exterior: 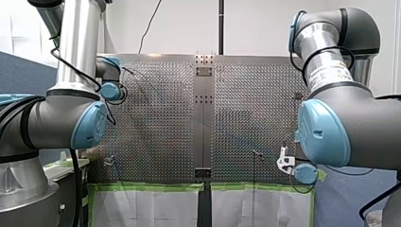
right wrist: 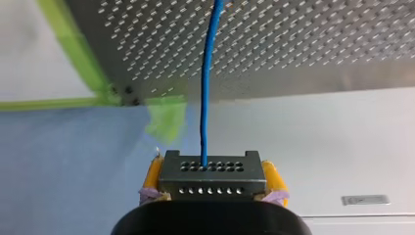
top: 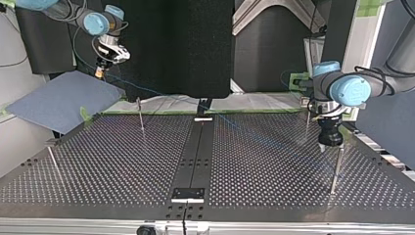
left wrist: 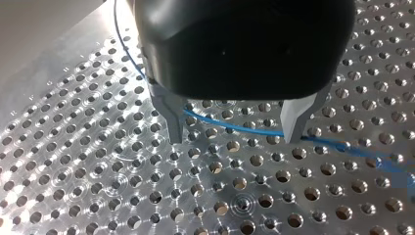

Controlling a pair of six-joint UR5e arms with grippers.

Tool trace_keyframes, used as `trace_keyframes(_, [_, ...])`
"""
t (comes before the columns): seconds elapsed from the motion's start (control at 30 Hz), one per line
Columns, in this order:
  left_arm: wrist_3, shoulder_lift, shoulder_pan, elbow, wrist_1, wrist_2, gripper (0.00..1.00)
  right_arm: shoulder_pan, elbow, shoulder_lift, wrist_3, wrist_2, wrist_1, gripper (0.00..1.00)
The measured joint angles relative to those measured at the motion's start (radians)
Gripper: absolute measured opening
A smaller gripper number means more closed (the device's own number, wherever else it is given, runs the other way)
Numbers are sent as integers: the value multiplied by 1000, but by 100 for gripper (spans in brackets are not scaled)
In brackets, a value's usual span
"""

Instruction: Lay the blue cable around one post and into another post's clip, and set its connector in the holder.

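Right gripper (top: 101,71) hangs off the worktop's (top: 122,156) far edge at the top view's left, above a blue-grey mat (top: 58,100). Its yellow pads (right wrist: 152,177) are clamped on the grey metal connector (right wrist: 211,175), one pad on each side. Blue cable (right wrist: 205,88) leaves the connector's holed face and runs straight ahead, past the green tape (right wrist: 49,104), over the perforated plate. In the top view the cable spans the worktop low, from the right gripper across the black centre strip (top: 195,147) to the left gripper (left wrist: 234,139) at the view's right. Left gripper points down close over the holes with its fingers apart. The cable crosses the gap from finger to finger, not pinched. Near post (top: 336,169) stands upright just beside the left gripper, on the camera side; cannot tell if the cable touches it. Far post (top: 141,116) stands near the far edge, left of centre, with the cable passing behind it.
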Motion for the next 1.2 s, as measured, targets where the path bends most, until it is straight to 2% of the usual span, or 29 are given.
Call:
trace_keyframes(0.1, [0, 0, 0, 0, 1, 0, 100, -25, 6, 25, 11, -25, -25, 0])
trace_keyframes(0.23, [-1, 0, 0, 0, 1, 1, 100, -54, -20, 62, 42, -62, -62, 0])
trace_keyframes(0.43, [-2, 0, 0, 0, 1, 3, 100, -83, -74, 121, 96, -119, -121, 0])
trace_keyframes(0.53, [-2, 0, -1, 0, 1, 3, 100, -97, -94, 148, 114, -135, -148, 0])
trace_keyframes(0.63, [-4, 0, -1, 0, 1, 3, 100, -108, -114, 172, 125, -148, -172, 0])
trace_keyframes(0.7, [-6, 0, -1, 0, 1, 4, 100, -112, -121, 186, 125, -156, -187, 0])
trace_keyframes(0.97, [-9, 0, -1, 0, 1, 6, 100, -123, -133, 254, 99, -189, -254, 0])
trace_keyframes(1.2, [-10, 0, 0, 0, 2, 6, 100, -124, -141, 317, 44, -250, -317, 0])
